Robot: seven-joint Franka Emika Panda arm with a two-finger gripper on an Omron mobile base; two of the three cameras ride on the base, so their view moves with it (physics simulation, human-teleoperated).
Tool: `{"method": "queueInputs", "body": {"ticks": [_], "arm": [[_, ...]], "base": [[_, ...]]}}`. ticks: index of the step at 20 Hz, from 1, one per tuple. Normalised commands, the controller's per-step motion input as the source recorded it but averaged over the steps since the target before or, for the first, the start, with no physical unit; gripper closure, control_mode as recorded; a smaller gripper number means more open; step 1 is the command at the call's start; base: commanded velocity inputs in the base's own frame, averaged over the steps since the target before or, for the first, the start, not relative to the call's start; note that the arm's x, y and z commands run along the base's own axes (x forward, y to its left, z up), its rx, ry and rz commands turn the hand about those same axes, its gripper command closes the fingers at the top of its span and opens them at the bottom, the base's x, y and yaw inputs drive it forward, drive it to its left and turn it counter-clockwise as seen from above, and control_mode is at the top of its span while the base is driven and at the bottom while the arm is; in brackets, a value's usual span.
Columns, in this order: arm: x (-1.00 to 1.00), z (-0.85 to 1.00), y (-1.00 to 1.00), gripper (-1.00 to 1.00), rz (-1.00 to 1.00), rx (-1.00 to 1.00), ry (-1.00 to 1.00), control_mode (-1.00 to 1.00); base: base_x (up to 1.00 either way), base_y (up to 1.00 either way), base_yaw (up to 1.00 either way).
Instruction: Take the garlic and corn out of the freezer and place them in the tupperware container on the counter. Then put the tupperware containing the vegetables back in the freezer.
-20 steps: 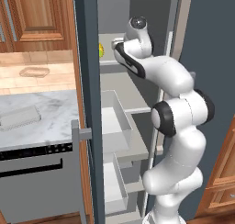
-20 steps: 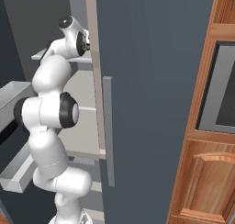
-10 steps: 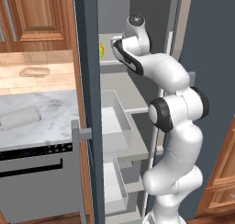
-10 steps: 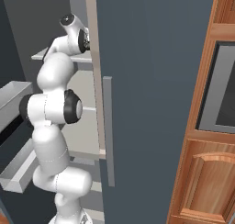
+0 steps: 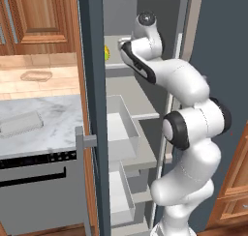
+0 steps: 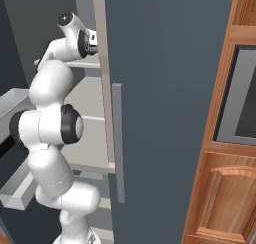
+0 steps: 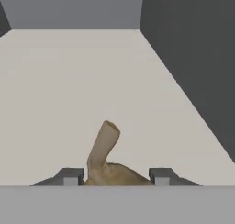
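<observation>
In the hand view my gripper (image 7: 115,176) is shut on the garlic (image 7: 106,161), a tan lumpy bulb with its stalk sticking up, one finger tip against each side. It is held a little above the pale upper shelf (image 7: 69,90) of the freezer (image 5: 93,85). From the left base view my hand (image 5: 127,45) reaches onto that shelf. The corn (image 5: 106,52) shows as a yellow spot at the shelf's left, partly behind the freezer's edge. The tupperware container (image 5: 20,123) lies on the marbled counter (image 5: 58,119) to the left.
The freezer's long door (image 6: 165,88) stands open on the left. A pale drawer (image 5: 121,128) is pulled out below the shelf, another lower down. A grey appliance (image 5: 43,191) sits under the counter. A second clear shallow thing (image 5: 36,76) lies farther back.
The finger tips have closed in from wide open onto the garlic. The arm has bent and drawn back a little, the hand rising; the garlic has moved up with it.
</observation>
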Motion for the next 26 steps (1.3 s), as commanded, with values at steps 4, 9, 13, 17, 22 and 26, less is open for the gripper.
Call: {"method": "queueInputs", "body": {"ticks": [4,9,13,17,22,26], "arm": [[-0.98,0.07,0.00,1.00,0.00,0.03,-0.25,-1.00],[-1.00,0.07,0.00,1.00,0.00,0.02,-0.20,-1.00],[-1.00,0.04,0.00,1.00,0.00,0.05,-0.07,-1.00],[-1.00,0.12,-0.03,1.00,0.00,0.03,-0.04,-1.00],[-0.87,0.20,-0.09,1.00,0.00,0.03,0.00,-1.00],[-0.72,0.27,-0.13,1.00,0.00,0.04,0.02,-1.00]], "base": [[0.00,0.00,0.00],[0.00,0.00,0.00],[0.00,0.00,0.00],[0.00,0.00,0.00],[0.00,0.00,0.00],[0.00,0.00,0.00]]}}
